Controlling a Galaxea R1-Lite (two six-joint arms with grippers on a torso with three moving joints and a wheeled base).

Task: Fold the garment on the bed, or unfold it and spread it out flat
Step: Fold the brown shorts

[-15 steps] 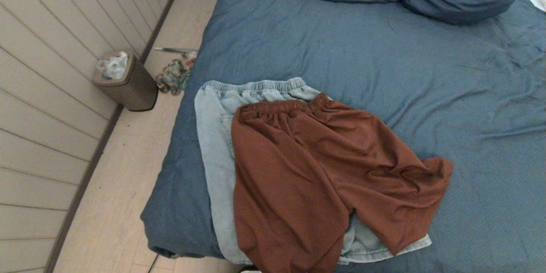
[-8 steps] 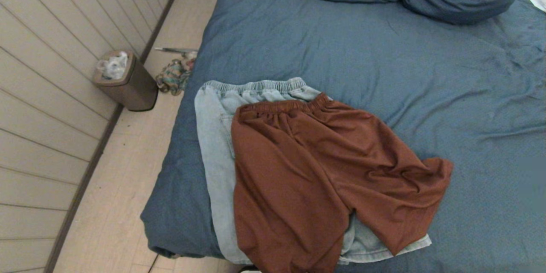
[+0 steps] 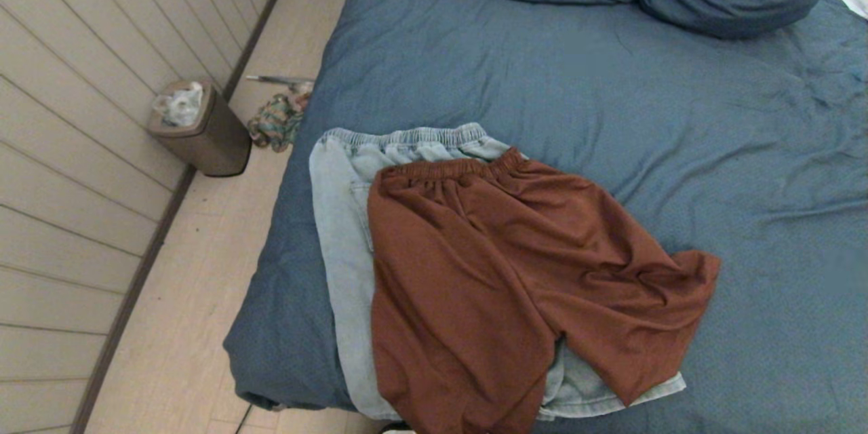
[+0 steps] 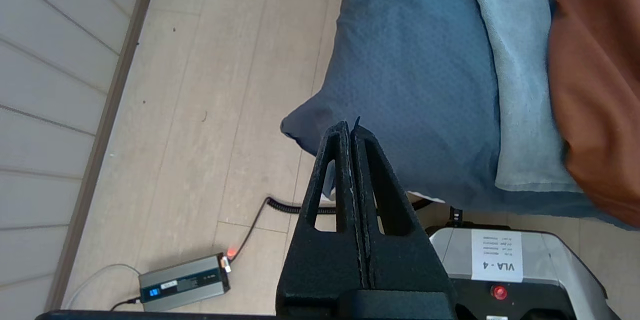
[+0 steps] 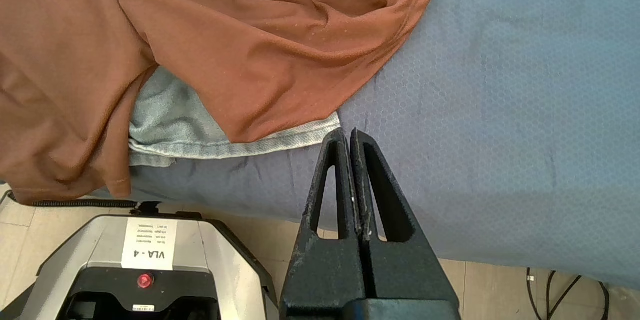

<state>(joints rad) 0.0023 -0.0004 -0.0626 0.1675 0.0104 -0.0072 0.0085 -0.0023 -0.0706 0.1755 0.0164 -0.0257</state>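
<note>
Nothing has shifted over the last second: the rust-brown shorts point(image 3: 515, 285) lie exactly as before on the bed point(image 3: 610, 95), so I judge the task not yet begun. The left gripper point(image 4: 350, 127) hangs off the bed's near corner and the right gripper point(image 5: 348, 134) just off the near edge, both with jaws pressed together and holding nothing. The shorts are spread open but rumpled near the front-left of the bed, waistband away from the robot, overlapping pale denim shorts point(image 3: 342, 217) beneath.
</note>
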